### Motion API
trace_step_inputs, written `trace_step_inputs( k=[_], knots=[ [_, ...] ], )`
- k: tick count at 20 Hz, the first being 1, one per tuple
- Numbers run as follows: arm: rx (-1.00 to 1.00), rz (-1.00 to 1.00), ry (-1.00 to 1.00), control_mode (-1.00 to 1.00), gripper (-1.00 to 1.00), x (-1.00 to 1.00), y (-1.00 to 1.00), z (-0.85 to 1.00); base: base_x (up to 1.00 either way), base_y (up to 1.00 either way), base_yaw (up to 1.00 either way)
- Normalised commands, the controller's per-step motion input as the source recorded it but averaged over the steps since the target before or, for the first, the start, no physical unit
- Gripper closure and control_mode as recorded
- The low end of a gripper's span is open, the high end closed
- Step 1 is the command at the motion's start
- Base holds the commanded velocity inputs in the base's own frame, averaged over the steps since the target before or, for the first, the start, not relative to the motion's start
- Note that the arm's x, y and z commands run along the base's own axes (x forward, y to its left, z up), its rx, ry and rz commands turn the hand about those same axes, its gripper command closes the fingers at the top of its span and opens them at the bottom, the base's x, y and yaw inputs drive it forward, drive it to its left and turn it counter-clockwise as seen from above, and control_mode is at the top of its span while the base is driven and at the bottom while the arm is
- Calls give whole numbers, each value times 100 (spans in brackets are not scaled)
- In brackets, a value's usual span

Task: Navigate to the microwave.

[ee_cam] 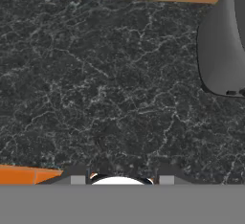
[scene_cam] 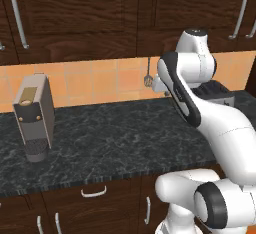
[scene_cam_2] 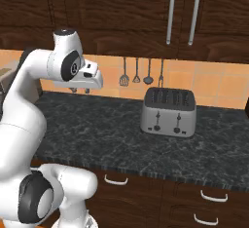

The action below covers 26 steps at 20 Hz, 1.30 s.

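No microwave stood among what the cameras caught at this moment, so where it sat could not be told; the base faced a stretch of dark marbled counter (scene_cam: 125,138) backed by orange tile and dark wood cabinets. On that counter a grey coffee machine (scene_cam: 34,118) stood toward the left, and a silver four-slot toaster (scene_cam_2: 168,111) stood well apart from it to the right, beneath a row of hanging utensils (scene_cam_2: 141,73). The gripper (scene_cam_2: 80,90) hung folded in above the counter, pointing down, holding nothing that could be seen; whether its fingers were spread or pressed together could not be told, since the hand view showed only their tips at its bottom edge. The drive judged as hardly begun. Risk lay in mistaking another appliance for the goal, or in turning the base while this close to the cabinets, where the raised elbow could sweep toward the toaster or the drawer fronts could catch the base.
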Motion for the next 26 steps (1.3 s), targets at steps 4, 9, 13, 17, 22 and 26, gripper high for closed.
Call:
trace_step_inputs(
  k=[4,9,13,17,22,26],
  knots=[
    [-1,1,-10,-100,-100,-74,0,0,0,0,0],
    [-4,-5,-3,-100,-100,-83,0,-7,0,0,0],
    [0,-14,-6,-100,-100,-81,0,-20,0,0,0],
    [0,-3,-5,100,-100,-25,0,0,-75,1,-5],
    [0,0,0,100,-100,0,0,0,-81,80,8],
    [0,0,0,100,-100,0,0,0,0,65,76]
  ],
)
